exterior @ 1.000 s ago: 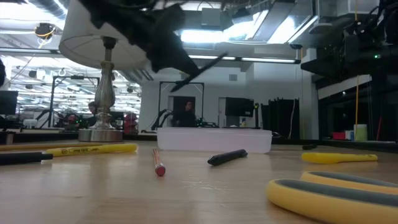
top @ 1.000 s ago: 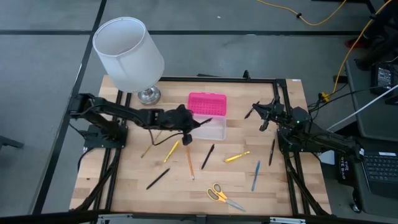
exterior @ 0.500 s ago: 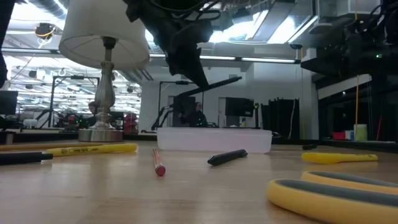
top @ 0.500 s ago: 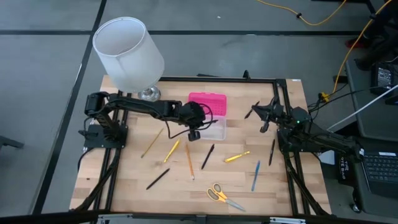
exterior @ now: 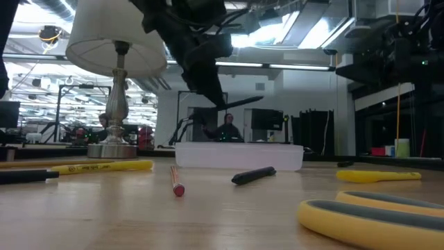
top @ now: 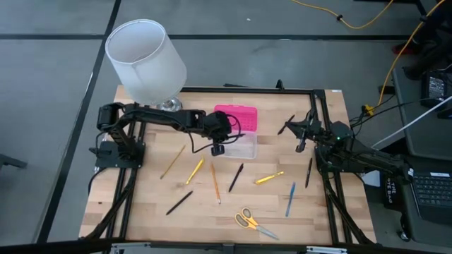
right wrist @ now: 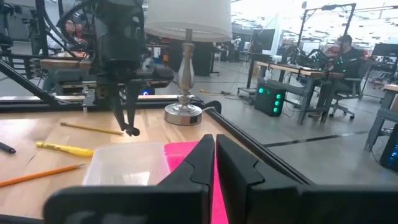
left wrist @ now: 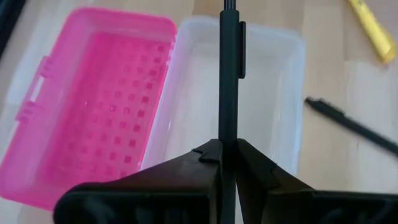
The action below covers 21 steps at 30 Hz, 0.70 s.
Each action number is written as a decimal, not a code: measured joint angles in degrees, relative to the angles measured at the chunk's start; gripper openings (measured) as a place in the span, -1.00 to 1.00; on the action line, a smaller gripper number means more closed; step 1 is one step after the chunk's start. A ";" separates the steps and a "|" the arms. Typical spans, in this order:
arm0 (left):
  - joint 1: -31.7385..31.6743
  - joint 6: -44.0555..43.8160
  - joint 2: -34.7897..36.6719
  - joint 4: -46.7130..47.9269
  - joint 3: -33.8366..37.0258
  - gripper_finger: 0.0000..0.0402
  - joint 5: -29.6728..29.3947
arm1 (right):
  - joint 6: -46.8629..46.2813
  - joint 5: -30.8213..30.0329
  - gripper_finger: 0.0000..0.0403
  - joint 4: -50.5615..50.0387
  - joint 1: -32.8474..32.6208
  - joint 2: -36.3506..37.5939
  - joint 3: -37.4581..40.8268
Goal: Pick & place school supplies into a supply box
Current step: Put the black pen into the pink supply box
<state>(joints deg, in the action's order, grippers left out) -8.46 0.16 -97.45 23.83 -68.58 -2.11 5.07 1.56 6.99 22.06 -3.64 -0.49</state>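
Observation:
My left gripper (top: 218,135) hangs above the supply box, shut on a black pen (left wrist: 229,74). The box is a clear tray (top: 241,146) resting on the table, with its pink lid (top: 236,117) lying open on the far side. In the low view the pen (exterior: 239,102) sticks out almost level over the tray (exterior: 239,154). My right gripper (top: 299,135) waits shut by the table's right frame. Loose supplies lie on the wood: a yellow pen (top: 195,171), an orange pencil (top: 215,182), a black pen (top: 236,177) and yellow-handled scissors (top: 253,221). My left gripper pinches the black pen between its two fingers (left wrist: 205,155) near one end (left wrist: 228,134). The fingers slant down from above and from the table's left. The pen is lifted clear and runs out nearly level beyond the fingertips, clip (left wrist: 241,43) toward its far part, over the clear tray.
A lamp with a white shade (top: 145,60) stands at the far left corner. More pens lie right of the box: yellow (top: 269,177), blue (top: 290,199), black (top: 308,172). Another black pen (top: 179,202) and a pencil (top: 172,161) lie to the left. Black frame rails (top: 325,176) edge the table.
My left gripper has lowered the black pen a little above the box. The pen has tipped from a steep slant to nearly level. The right arm has kept still.

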 joint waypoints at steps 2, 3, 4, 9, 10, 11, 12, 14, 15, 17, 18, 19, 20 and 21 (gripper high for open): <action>-0.35 0.02 0.00 -0.20 0.63 -0.93 0.18 | 0.37 0.00 -0.88 -0.54 0.00 0.02 -0.02; -0.52 0.02 0.00 -0.23 0.73 -0.93 0.20 | 1.07 0.00 -0.88 -1.13 0.00 0.00 0.00; -0.69 0.02 -0.07 -0.25 0.75 -0.93 0.21 | 1.36 0.02 -0.88 -1.64 -0.01 0.00 -0.02; -1.08 0.77 -1.70 -3.55 0.79 -0.93 1.36 | 1.65 0.02 -0.88 -2.15 0.00 0.00 -0.02; -1.07 1.40 -2.39 -4.53 0.77 -0.93 2.37 | 1.67 0.02 -0.88 -2.15 0.00 0.00 0.00; -1.19 2.03 -3.18 -4.49 0.81 -0.93 3.21 | 1.69 0.02 -0.88 -2.15 0.00 0.00 -0.02; -1.19 2.76 -4.15 -5.52 0.81 -0.93 3.58 | 1.67 0.00 -0.88 -2.16 0.00 0.00 -0.01; -1.48 3.83 -5.82 -6.38 0.81 -0.93 3.60 | 1.67 -0.18 -0.88 -2.23 -0.02 0.00 0.00; -1.66 4.06 -6.59 -6.37 0.81 -0.93 3.53 | 1.66 -0.22 -0.88 -2.25 -0.01 0.01 -0.02; -2.39 4.03 -8.10 -6.63 0.81 -0.93 3.31 | 1.64 -0.24 -0.88 -2.45 0.00 0.00 -0.01; -2.70 4.04 -8.63 -6.61 0.83 -0.93 3.23 | 1.65 -0.24 -0.88 -2.43 0.00 0.00 -0.01; -3.04 4.03 -9.02 -7.15 0.83 -0.93 3.24 | 1.65 -0.27 -0.88 -2.46 0.00 0.00 -0.01; -3.42 4.02 -9.14 -7.39 0.83 -0.93 3.24 | 1.65 -0.29 -0.88 -2.47 0.00 0.00 0.00; -3.76 3.93 -9.26 -7.38 0.83 -0.93 3.24 | 1.66 -0.31 -0.88 -2.47 0.00 0.00 -0.02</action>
<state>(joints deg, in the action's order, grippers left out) -12.22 4.09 -106.70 16.45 -67.75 1.13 6.73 1.26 4.51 22.06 -3.64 -0.51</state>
